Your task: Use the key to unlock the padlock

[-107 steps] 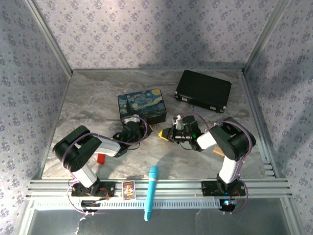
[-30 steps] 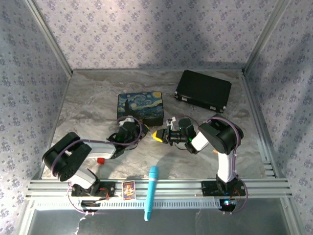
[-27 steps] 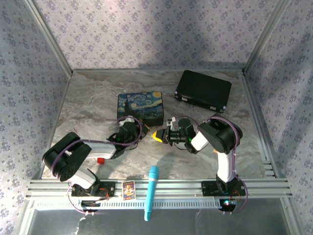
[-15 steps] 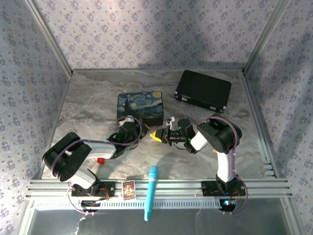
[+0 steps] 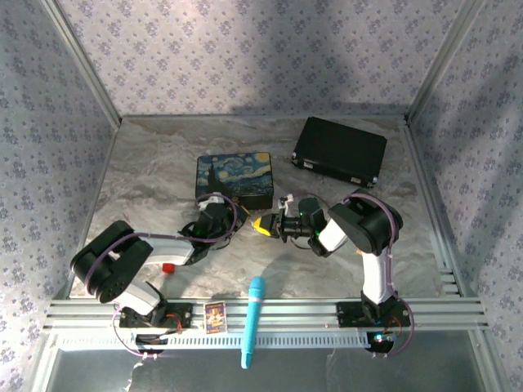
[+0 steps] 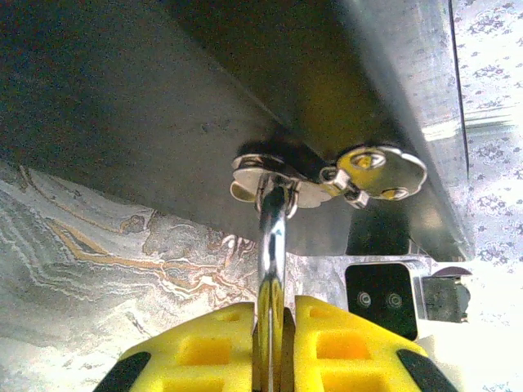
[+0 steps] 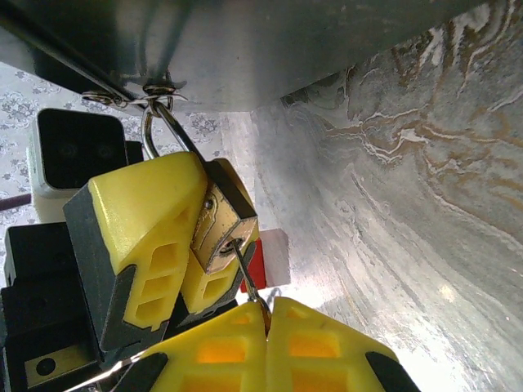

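Beside the painted tin [image 5: 235, 178], key [image 7: 248, 278] at base of padlock [image 7: 219, 224].

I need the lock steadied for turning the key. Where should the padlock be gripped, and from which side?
Grip the padlock by its brass body, across the flat faces, coming from the side so the keyhole end, where the key enters, stays free. The thin shackle hangs hooked in the tin's hasp, likely too slim for a firm hold. The left gripper clamps the body this way.

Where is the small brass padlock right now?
Right wrist view, centre-left: the small brass padlock is pinched in the left hand, its silver shackle hooked through the starry-night painted tin's clasp.
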You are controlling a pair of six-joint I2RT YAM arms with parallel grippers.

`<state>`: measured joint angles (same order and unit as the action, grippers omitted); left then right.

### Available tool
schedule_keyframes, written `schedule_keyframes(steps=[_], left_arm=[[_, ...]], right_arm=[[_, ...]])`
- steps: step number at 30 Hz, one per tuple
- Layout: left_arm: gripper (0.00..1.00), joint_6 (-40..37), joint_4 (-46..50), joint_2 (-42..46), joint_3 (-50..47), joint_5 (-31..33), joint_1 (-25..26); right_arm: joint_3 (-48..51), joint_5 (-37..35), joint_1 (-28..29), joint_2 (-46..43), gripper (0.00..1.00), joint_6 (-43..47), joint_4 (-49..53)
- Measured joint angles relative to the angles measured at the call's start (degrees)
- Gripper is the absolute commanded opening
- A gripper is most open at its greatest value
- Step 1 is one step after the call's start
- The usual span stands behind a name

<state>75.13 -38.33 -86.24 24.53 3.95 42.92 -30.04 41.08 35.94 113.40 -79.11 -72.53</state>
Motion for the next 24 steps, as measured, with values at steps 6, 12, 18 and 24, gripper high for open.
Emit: schedule_keyframes(steps=[6, 12, 18, 24], left_arm=[[0.0, 0.61, 0.26, 0.0, 0.0, 1.88, 0.7], [0.0, 1.05, 0.5, 0.0, 0.0, 3.72, 1.29], [0.0, 1.05, 0.44, -0.02, 0.0, 4.63, 1.36], [0.0, 1.05, -2.56, -0.61, -0.66, 5.11, 1.36]], right_arm=[[0.35, -1.51, 0.26, 1.29, 0.0, -2.05, -2.64], [0.44, -3.21, 1.25, 2.12, 0.0, -4.09, -4.42], [-0.22, -3.37, 1.4, 2.43, 0.0, -5.09, -4.44], [-0.68, -3.34, 1.42, 2.69, 0.0, -5.64, -4.48]])
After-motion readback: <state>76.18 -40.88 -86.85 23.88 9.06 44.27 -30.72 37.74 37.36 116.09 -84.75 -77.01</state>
